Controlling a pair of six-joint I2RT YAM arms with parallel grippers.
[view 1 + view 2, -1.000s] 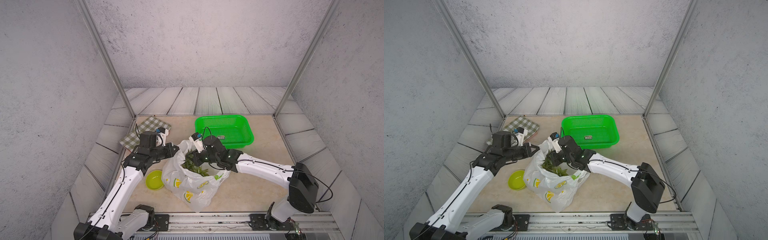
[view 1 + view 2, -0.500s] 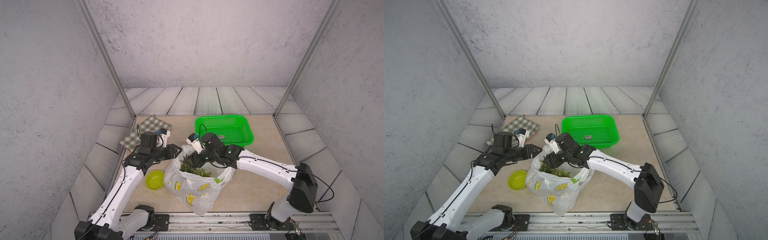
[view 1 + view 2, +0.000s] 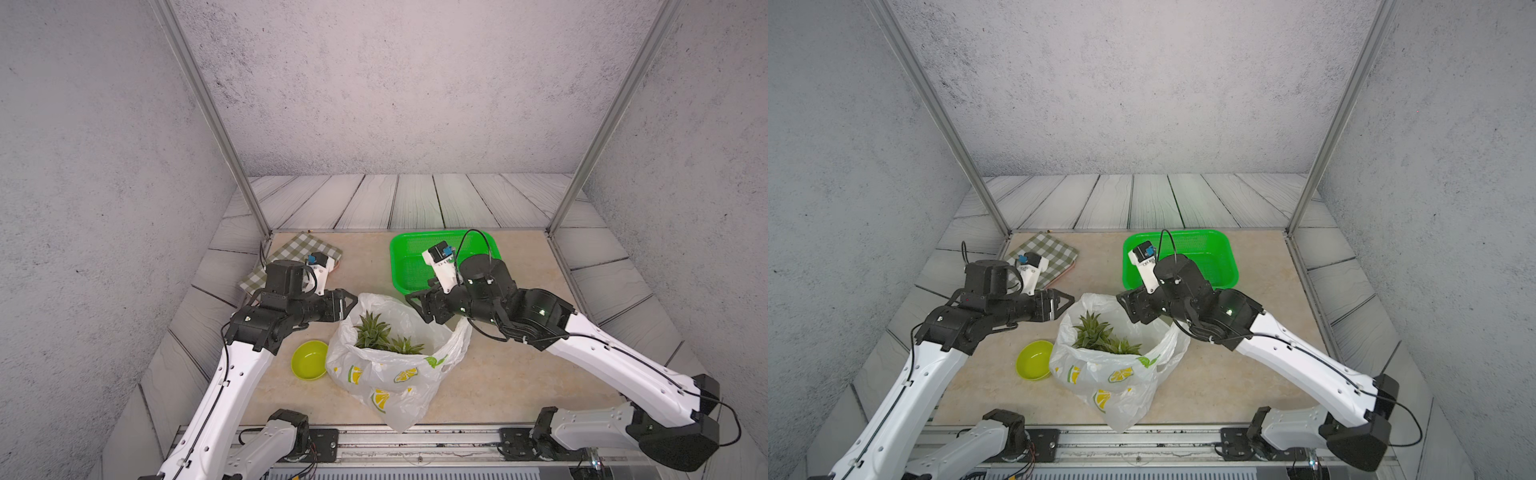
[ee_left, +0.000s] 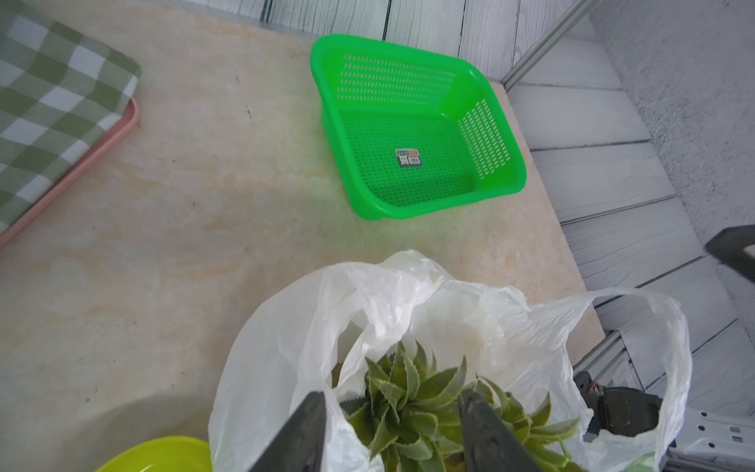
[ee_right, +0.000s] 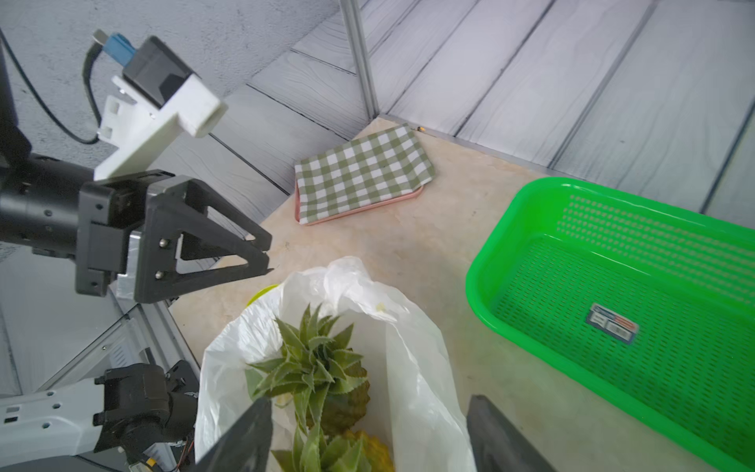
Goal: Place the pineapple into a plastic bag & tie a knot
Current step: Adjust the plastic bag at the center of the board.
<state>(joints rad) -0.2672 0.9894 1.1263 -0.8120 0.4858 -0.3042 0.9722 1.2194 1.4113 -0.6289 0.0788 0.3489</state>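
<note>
- Nearest to my base, the plastic bag point(image 3: 386, 374) slumps on the table point(image 3: 498, 374), its closed end pointing toward the rail and its mouth gaping open on the far side.
- The pineapple point(image 3: 372, 332) is already inside the bag. Its spiky green leaves show in the mouth in both top views, and some of the brownish fruit shows below them in the right wrist view.
- I count the first half of the job done, but no knot is tied. The one handle loop point(image 4: 680, 359) I can make out hangs slack, and neither of my hands holds any plastic.
- Just beside the bag, on my left, sits a small yellow-green bowl point(image 3: 309, 359), which looks empty.
- My left gripper point(image 3: 352, 300) hovers at the left edge of the bag's mouth with its jaws moderately apart, holding nothing.
- My right gripper point(image 3: 417, 305) hovers at the far right edge of the mouth with its jaws spread wide, also holding nothing.
- What's left, as I judge it, is to gather both handles, cross them and pull them tight.
- Farther back, the green basket point(image 4: 400, 77) holds only a small sticker point(image 4: 408, 157) on its floor.
- At the far left corner, a checked cloth point(image 3: 299, 249) lies folded on a pink tray point(image 4: 122, 130).
</note>
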